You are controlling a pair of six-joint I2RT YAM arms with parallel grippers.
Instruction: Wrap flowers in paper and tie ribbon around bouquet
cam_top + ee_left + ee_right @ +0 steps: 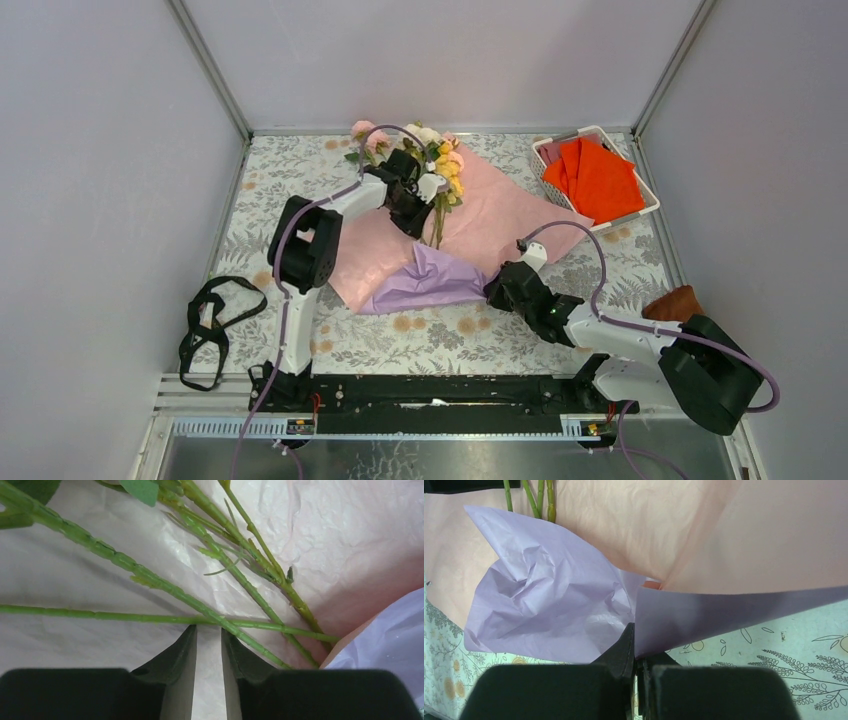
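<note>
I see the flowers point(432, 150) lying on the paper point(500, 215) near the far edge of the table point(440, 335), with my left gripper point(415, 215) over their stems. My right gripper point(497, 288) meets the paper's folded-up lilac corner. The ribbon point(212, 320) lies by the near left corner.

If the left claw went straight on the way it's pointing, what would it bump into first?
Probably the flower stems, crossing right ahead of the left gripper; the paper lies just beneath them.
</note>
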